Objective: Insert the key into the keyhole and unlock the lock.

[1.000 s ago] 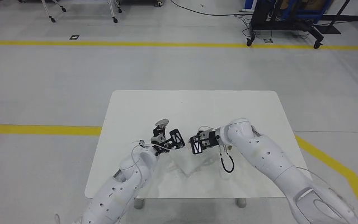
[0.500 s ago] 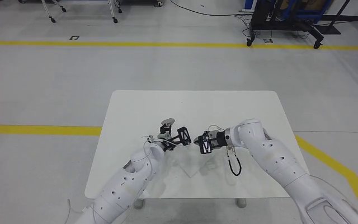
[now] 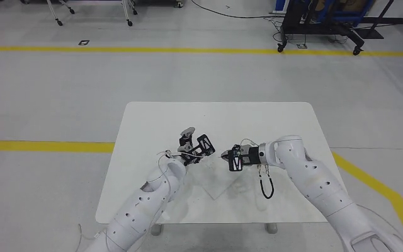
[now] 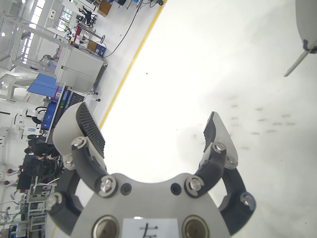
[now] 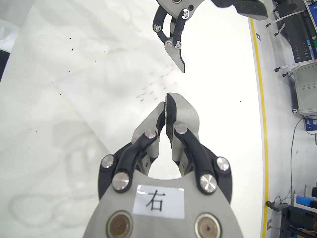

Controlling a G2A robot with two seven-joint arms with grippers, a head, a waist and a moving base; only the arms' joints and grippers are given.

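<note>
My right gripper [image 3: 225, 159] hangs shut over the middle of the white table [image 3: 277, 120]. A thin metal edge, seemingly the key [image 5: 164, 110], sits pinched between its pads [image 5: 171, 115]. In the left wrist view a slim grey blade [image 4: 296, 63] sticks out below that gripper. My left gripper [image 3: 196, 139] stands open a short way to the left of it, tilted up off the table, with nothing between its fingers [image 4: 90, 127]. The right wrist view shows the left gripper [image 5: 223, 43] just ahead of the right one's tips [image 5: 166, 99].
A black cable loop [image 3: 264, 183] hangs from the right forearm above the table's near part. Faint grey smudges [image 5: 153, 87] mark the tabletop under the grippers. Floor with yellow lines [image 3: 56, 146] surrounds the table.
The two grippers, nearly touching a second ago, have drawn apart. The right one pulled back to the right, and the left one shifted a little toward the far side.
</note>
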